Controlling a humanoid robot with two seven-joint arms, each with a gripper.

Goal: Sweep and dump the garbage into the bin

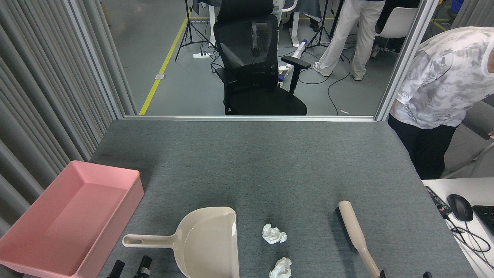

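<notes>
Left jaws look parted, just two tips of your left gripper (130, 268) poking up at the bottom edge; the right gripper (405, 274) barely shows, so can't tell. Bin (23, 251) sits far left, empty. Dustpan (208, 241) handle runs left-right, just above the left tips. Tissues (274, 234) lie between pan and brush (357, 235).

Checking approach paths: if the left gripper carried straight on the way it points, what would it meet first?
Can't tell whether it would meet anything: the dustpan handle lies just ahead of the left gripper, whose tips point up-frame. Height above the table is unclear.
</notes>
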